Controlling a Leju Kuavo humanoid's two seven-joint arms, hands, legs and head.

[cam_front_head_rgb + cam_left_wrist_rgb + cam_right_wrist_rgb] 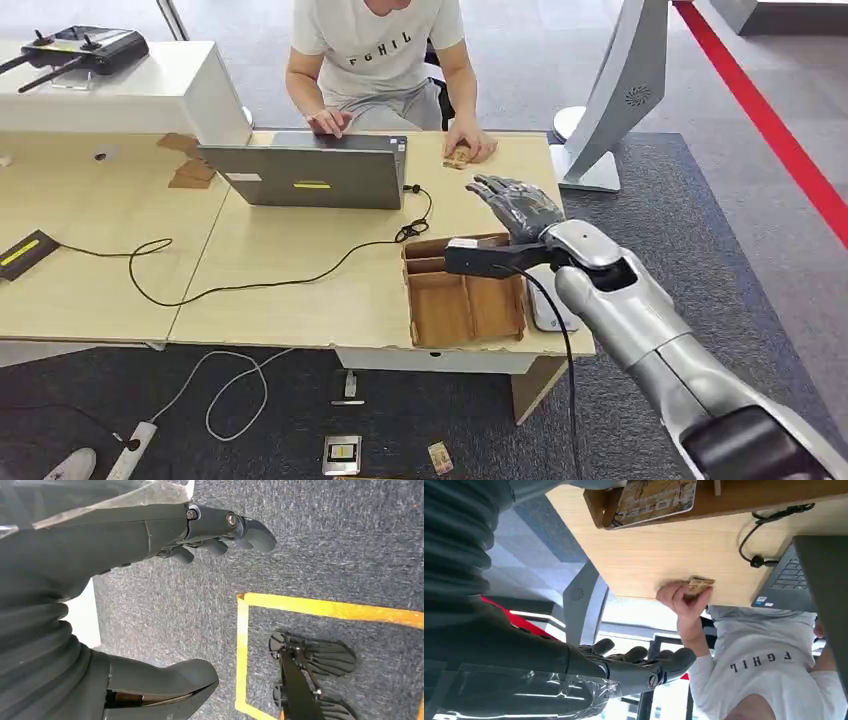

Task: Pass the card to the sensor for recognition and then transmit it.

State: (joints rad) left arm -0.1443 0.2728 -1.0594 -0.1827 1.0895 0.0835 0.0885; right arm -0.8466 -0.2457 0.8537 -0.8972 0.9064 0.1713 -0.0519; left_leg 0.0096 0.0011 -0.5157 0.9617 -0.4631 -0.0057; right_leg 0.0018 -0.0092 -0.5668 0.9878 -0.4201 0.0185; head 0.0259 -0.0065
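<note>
A wooden tray [465, 305] with several compartments sits at the tabletop's [300, 290] near right edge; the right wrist view shows one patterned card [654, 500] lying in it. The right hand [520, 208] hovers above the tray, fingers spread, holding nothing. A person's hand [470, 148] rests on another card [458, 157] at the far edge. The left hand [220, 530] hangs empty over the carpet [325, 540], fingers loosely curled.

One laptop [318, 170], perhaps two cards [458, 157].
</note>
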